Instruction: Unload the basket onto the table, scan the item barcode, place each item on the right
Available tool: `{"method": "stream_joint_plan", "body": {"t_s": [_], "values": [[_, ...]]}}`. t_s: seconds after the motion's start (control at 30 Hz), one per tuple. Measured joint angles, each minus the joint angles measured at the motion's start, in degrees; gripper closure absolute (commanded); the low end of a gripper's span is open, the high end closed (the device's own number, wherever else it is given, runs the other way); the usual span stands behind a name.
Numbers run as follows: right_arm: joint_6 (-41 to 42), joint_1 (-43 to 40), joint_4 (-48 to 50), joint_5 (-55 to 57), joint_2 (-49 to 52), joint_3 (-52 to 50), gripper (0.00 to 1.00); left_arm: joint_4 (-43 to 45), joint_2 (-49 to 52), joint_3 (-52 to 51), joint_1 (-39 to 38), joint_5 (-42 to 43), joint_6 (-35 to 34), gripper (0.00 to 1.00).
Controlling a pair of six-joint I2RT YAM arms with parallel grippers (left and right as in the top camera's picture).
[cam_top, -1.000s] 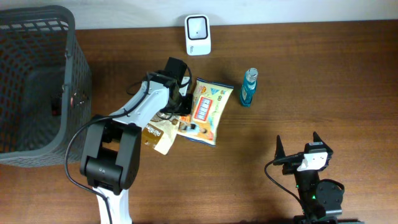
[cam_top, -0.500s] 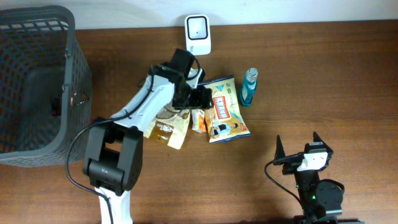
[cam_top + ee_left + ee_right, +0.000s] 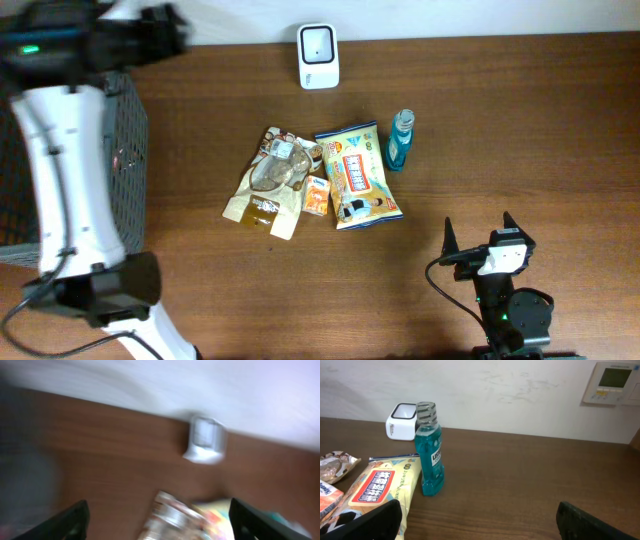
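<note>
Since the earlier overhead frames the left arm (image 3: 65, 150) has let go of the yellow snack bag (image 3: 360, 185) and swung up and away towards the basket (image 3: 137, 150). The bag, turned from where it first lay, now rests flat on the counter (image 3: 500, 120). It lies just beside the blue mouthwash bottle (image 3: 400, 140), with a small orange sachet (image 3: 317, 196) and a brown snack packet (image 3: 268, 185) at its other edge. The left claw (image 3: 159, 510) is released, fingers spread wide with nothing between them, though its wrist view is badly blurred. The right claw (image 3: 478, 235) is likewise spread and empty, parked well apart from the goods. The barcode scanner (image 3: 318, 55) stands at the far edge of the counter, its window facing the pile. No barcode shows on the bag's printed face, so it is probably underneath. To do this step well, the claw should probably take the bag by one edge, clear of its neighbours so the bottle is not knocked over. It should then lift and turn the hidden side squarely to the scanner window. Holding the crinkly film steady and taut should help the code read.
</note>
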Motion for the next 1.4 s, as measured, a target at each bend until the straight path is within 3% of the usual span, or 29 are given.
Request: {"method": "stream_joint_plan", "body": {"t_s": [0.07, 0.23, 0.4, 0.53, 0.57, 0.6, 0.63, 0.67, 0.77, 1.1, 1.4], "values": [[0.0, 0.0, 0.0, 0.0, 0.0, 0.0, 0.02, -0.5, 0.0, 0.3, 9.2, -4.8, 0.3, 0.01], [0.0, 0.0, 0.0, 0.0, 0.0, 0.0, 0.02, -3.8, 0.1, 0.3, 20.2, -12.0, -5.5, 0.01], [0.0, 0.0, 0.0, 0.0, 0.0, 0.0, 0.02, -6.6, 1.6, 0.3, 21.9, -14.4, -13.8, 0.01], [0.0, 0.0, 0.0, 0.0, 0.0, 0.0, 0.01, -6.9, 8.3, 0.3, 21.8, -9.2, -16.6, 0.01], [0.0, 0.0, 0.0, 0.0, 0.0, 0.0, 0.02, -7.9, 10.2, 0.3, 21.8, -6.1, -17.0, 0.25], [0.1, 0.0, 0.0, 0.0, 0.0, 0.0, 0.02, -8.6, 11.7, 0.2, 21.7, -4.1, -17.2, 0.30], [0.0, 0.0, 0.0, 0.0, 0.0, 0.0, 0.02, -8.7, 12.8, 0.2, 21.7, -2.7, -17.4, 0.27], [0.0, 0.0, 0.0, 0.0, 0.0, 0.0, 0.02, -9.9, 13.4, 0.3, 21.7, -2.2, -17.6, 0.35], [0.0, 0.0, 0.0, 0.0, 0.0, 0.0, 0.02, -16.2, 15.7, 0.3, 20.9, -4.5, -23.9, 0.30], [0.0, 0.0, 0.0, 0.0, 0.0, 0.0, 0.02, -19.9, 23.8, 0.3, 16.3, -13.7, -42.7, 0.24], [0.0, 0.0, 0.0, 0.0, 0.0, 0.0, 0.02, -17.0, 26.1, 0.3, 16.2, -17.3, -47.6, 0.21]]}}
